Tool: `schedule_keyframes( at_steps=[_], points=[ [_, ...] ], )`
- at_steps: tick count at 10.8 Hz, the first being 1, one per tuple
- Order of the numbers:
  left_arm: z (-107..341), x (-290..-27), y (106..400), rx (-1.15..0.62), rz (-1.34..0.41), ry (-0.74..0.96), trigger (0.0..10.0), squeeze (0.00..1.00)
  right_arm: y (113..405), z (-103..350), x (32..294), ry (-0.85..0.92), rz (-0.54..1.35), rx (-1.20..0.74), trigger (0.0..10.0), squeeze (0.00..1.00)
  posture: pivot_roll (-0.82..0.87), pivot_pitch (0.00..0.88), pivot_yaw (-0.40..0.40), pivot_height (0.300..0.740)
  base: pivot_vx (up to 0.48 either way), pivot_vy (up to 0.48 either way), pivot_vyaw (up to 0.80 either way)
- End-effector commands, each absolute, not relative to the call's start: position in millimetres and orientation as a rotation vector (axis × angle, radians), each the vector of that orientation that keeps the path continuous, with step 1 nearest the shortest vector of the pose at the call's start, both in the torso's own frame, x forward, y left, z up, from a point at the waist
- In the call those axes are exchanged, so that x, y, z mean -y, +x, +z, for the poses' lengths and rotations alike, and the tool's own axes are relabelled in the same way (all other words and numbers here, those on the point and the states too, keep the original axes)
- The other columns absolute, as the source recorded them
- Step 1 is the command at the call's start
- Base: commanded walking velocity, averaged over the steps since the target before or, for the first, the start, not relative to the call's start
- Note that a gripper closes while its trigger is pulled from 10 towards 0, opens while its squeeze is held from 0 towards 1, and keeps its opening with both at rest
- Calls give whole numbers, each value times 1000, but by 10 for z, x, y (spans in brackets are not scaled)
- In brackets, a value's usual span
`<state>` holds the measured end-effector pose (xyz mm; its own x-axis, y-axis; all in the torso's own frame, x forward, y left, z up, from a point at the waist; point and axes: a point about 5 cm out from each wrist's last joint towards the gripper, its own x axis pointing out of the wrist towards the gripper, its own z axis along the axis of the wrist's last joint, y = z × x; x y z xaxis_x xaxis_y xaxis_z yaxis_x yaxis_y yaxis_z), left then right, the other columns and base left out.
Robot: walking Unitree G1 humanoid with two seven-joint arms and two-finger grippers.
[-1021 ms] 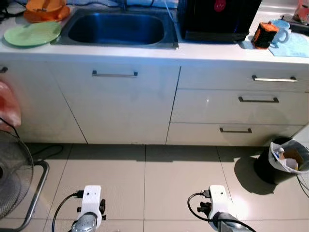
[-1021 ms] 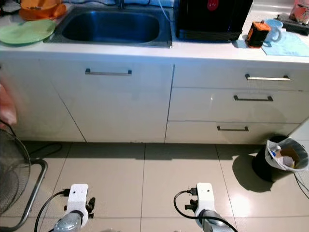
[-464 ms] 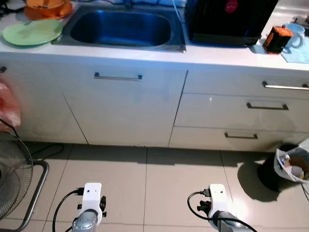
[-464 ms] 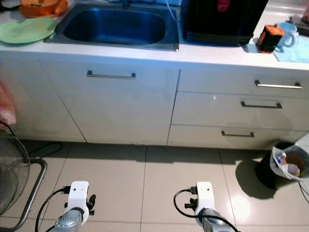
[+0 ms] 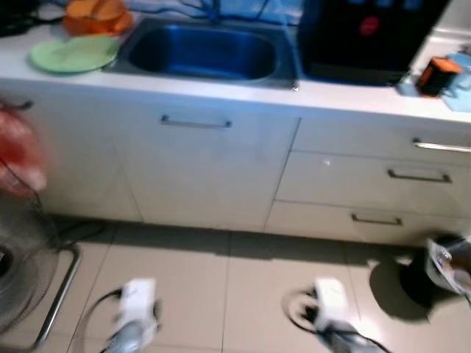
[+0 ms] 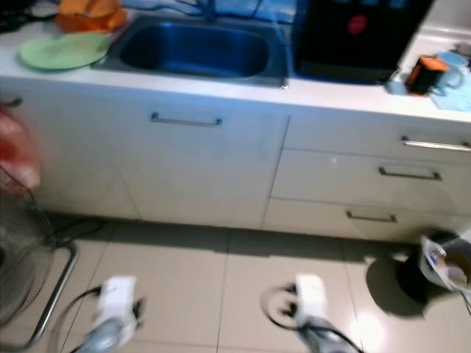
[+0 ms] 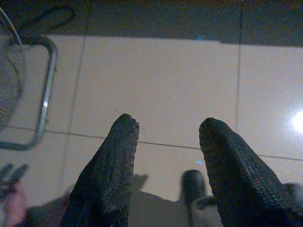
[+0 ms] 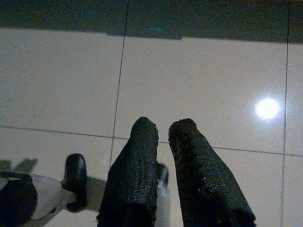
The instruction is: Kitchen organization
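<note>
Hanging over floor tiles (image 8: pixel 199 71): left pincer (image 7: pixel 163 135) apart, right pincer (image 8: pixel 163 130) nearly together; counter items blurred.

A home kitchen. Along the top of the frame a white surface (image 5: pixel 346 94) carries a steel sink (image 5: pixel 206 53) at upper centre, a green plate (image 5: pixel 72 54) and orange dish (image 5: pixel 96 15) at upper left, and a black appliance (image 5: pixel 368 37) at upper right. Below run white cabinet doors and drawers (image 5: pixel 368 176) with bar handles. Beige floor tiles (image 5: pixel 228 294) fill the lower frame, with a bin (image 5: pixel 441 265) at lower right and a fan (image 5: pixel 22 272) at lower left.
</note>
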<state>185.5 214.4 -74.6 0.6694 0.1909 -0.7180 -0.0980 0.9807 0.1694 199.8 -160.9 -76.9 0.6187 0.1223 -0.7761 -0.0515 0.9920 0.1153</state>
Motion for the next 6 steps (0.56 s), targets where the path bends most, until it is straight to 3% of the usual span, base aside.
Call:
schedule_keyframes(
  at_steps=[1,6],
  points=[
    [-739,-2041,1909,-812,145,111,10000,0,1916,-804,1742,76,66,-928,10000,0,7,68,-26,740,334,0,0],
    [-737,-2031,1916,-811,144,110,10000,0,1916,-804,1746,75,66,-930,10000,0,8,74,-29,740,335,0,0]
  ],
)
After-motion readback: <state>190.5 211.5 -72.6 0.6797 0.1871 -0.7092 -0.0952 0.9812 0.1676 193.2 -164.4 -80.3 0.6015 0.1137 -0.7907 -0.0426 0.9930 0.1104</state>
